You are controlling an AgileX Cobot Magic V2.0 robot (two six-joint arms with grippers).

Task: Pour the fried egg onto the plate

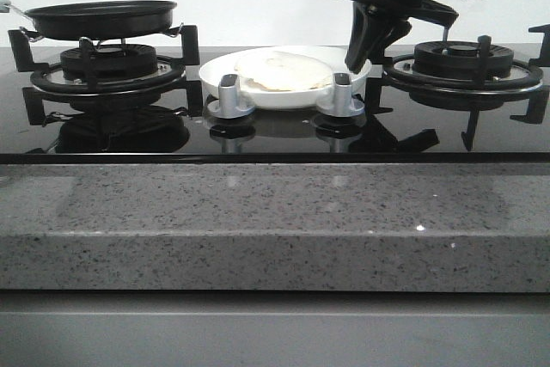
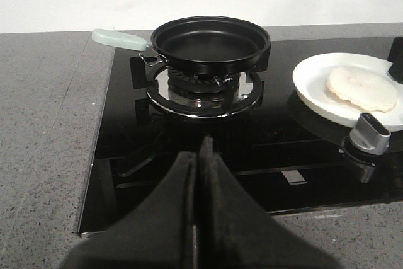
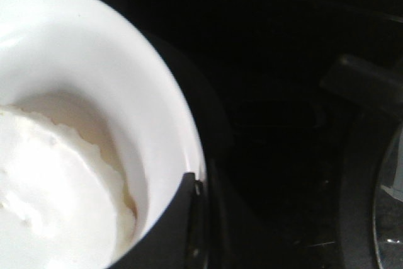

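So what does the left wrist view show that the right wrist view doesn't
Only the left wrist view shows the black pan, empty on its burner, a knob, the grey counter and the shut left gripper. Only the right wrist view shows the right gripper shut on the plate's rim, seen close up. Both show the plate with the egg lying on it.

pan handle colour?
Pale mint green, on the black frying pan's handle; clearest in the left wrist view.
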